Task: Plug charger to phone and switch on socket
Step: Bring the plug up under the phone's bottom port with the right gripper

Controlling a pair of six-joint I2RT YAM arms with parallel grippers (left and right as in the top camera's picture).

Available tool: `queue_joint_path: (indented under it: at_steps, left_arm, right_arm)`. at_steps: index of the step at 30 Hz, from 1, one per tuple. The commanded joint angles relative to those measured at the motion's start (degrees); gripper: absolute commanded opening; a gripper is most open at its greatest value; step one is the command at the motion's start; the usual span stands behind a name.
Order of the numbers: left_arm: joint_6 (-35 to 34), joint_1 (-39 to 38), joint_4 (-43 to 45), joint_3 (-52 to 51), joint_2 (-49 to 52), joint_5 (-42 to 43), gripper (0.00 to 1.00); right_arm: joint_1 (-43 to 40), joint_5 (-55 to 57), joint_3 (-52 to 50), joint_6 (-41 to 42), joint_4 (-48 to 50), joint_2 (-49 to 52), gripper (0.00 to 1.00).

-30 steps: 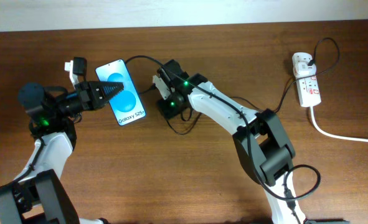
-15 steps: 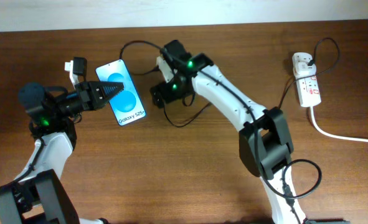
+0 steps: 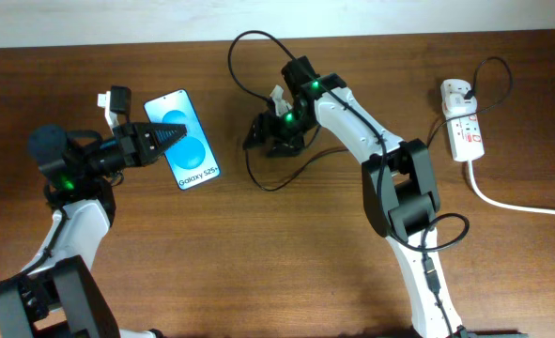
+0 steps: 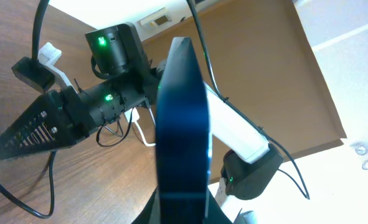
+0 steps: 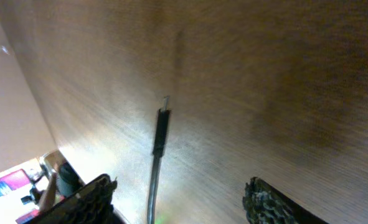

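Right gripper (image 3: pixel 266 139) has drawn back to the right of the phone (image 3: pixel 194 161) and its arm has swung away. Its jaws stand well apart and hold nothing. The charger (image 5: pixel 161 130) tip lies loose on the table (image 3: pixel 258 263) between its fingers (image 5: pixel 90 199), touching neither. Left gripper (image 3: pixel 177 134) is closed on the phone. The socket (image 3: pixel 464 122) lies far right of the phone.

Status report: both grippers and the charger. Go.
Left gripper shut on the phone. Right gripper open, empty. Charger tip loose on table between its fingers, not in phone. Nothing seen blocking.
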Motion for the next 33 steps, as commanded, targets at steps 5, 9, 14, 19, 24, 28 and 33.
queue_joint_path:
  at_steps: [5,9,14,19,24,28,33]
  left_arm:
    - [1.2,0.1,0.3,0.6,-0.8,0.1,0.00]
    - [1.2,0.1,0.3,0.6,-0.8,0.1,0.00]
    - [1.2,0.1,0.3,0.6,-0.8,0.1,0.00]
    - [1.2,0.1,0.3,0.6,-0.8,0.5,0.00]
    - [1.2,0.1,0.3,0.6,-0.8,0.5,0.00]
    - [1.2,0.1,0.3,0.6,-0.8,0.5,0.00]
    - [1.2,0.1,0.3,0.6,-0.8,2.3,0.00]
  right_arm:
    - [2.6,0.3,0.4,2.3,0.0,0.0,0.55]
    - [2.9,2.9,0.0,2.7,0.7,0.0,0.43]
    - [3.8,3.6,0.0,2.8,2.1,0.0,0.42]
    - [4.4,6.3,0.0,4.2,2.6,0.0,0.33]
    - [4.4,6.7,0.0,4.2,2.6,0.0,0.22]
    - [4.4,6.7,0.0,4.2,2.5,0.0,0.04]
    - [4.3,4.3,0.0,-7.3,-0.2,-2.3,0.04]
